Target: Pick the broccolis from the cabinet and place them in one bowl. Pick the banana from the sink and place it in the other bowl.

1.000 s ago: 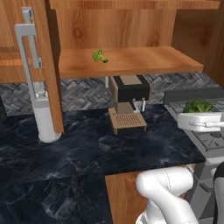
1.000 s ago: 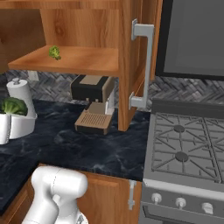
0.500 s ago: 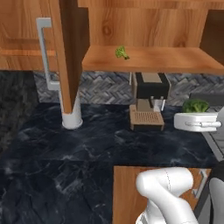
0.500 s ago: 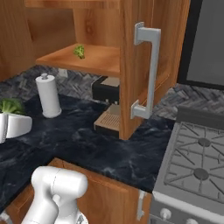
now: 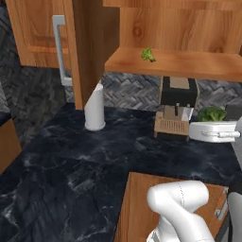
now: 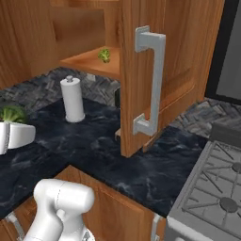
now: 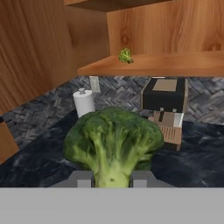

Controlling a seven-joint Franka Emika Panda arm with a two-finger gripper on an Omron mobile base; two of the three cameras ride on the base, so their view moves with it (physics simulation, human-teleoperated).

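Gripper point(image 7: 113, 178) is clamped tight on one broccoli point(image 7: 114, 142), stalk pinched between the fingers. The whole view has swung since a second ago; that's the base turning, not things moving. The second broccoli point(image 7: 125, 55) sits up on the cabinet point(image 7: 157, 64) shelf, well ahead of and above the gripper. No bowl ahead yet, so the held floret looks bound for one.

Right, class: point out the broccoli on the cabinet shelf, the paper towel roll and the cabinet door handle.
Broccoli on the shelf point(image 5: 148, 54): left base view, middle of the floret.
Paper towel roll point(image 6: 73, 100): right base view, its white side.
Cabinet door handle point(image 6: 157, 82): right base view, mid-bar.
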